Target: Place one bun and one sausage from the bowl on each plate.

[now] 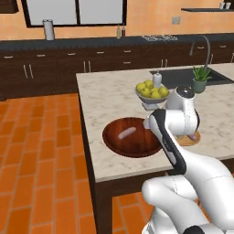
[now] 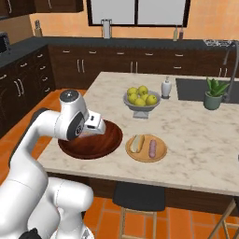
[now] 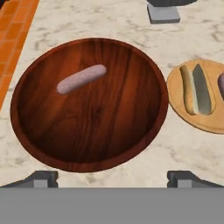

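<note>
The gripper (image 3: 112, 177) hangs over the bowl (image 3: 89, 105) with jaws spread wide and nothing between them. One sausage (image 3: 82, 78) lies in the bowl at about ten o'clock from its centre; no bun shows there. The orange plate (image 3: 199, 98), at three o'clock of the bowl, already carries a bun (image 3: 197, 89) and a second sausage (image 2: 152, 148). The step in hand looks like fetching the remaining sausage: next, descend, align the jaws across it and close.
</note>
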You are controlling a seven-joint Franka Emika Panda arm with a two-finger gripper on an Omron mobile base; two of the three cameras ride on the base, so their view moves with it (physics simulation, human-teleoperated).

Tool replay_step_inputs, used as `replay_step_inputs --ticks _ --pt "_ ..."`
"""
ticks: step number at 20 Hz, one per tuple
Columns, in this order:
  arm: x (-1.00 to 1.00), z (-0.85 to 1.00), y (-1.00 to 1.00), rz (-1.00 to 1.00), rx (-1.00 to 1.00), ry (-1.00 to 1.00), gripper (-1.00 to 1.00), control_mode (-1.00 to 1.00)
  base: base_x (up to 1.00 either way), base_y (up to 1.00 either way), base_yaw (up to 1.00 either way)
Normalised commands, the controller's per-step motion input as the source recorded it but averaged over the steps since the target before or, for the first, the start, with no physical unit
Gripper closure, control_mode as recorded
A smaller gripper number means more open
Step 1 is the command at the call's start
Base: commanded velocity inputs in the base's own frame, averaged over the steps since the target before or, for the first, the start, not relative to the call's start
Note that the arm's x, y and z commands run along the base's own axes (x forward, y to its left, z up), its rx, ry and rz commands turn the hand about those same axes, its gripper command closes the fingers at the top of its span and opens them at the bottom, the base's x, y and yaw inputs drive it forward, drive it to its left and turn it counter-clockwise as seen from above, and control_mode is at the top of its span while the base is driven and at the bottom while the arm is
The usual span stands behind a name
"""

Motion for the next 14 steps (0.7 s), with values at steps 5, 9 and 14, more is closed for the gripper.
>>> replay_step_inputs --ticks 5,9,14 --pt "0.0 0.0 0.0 0.0 0.0 0.0 -1.0 -1.0 0.14 0.0 0.02" --pt "0.53 -0.18 0.27 -0.04 0.01 0.01 -1.0 -1.0 0.0 0.0 0.0" --pt "0.71 -0.04 0.18 -0.12 0.13 0.1 -1.0 -1.0 0.0 0.0 0.0"
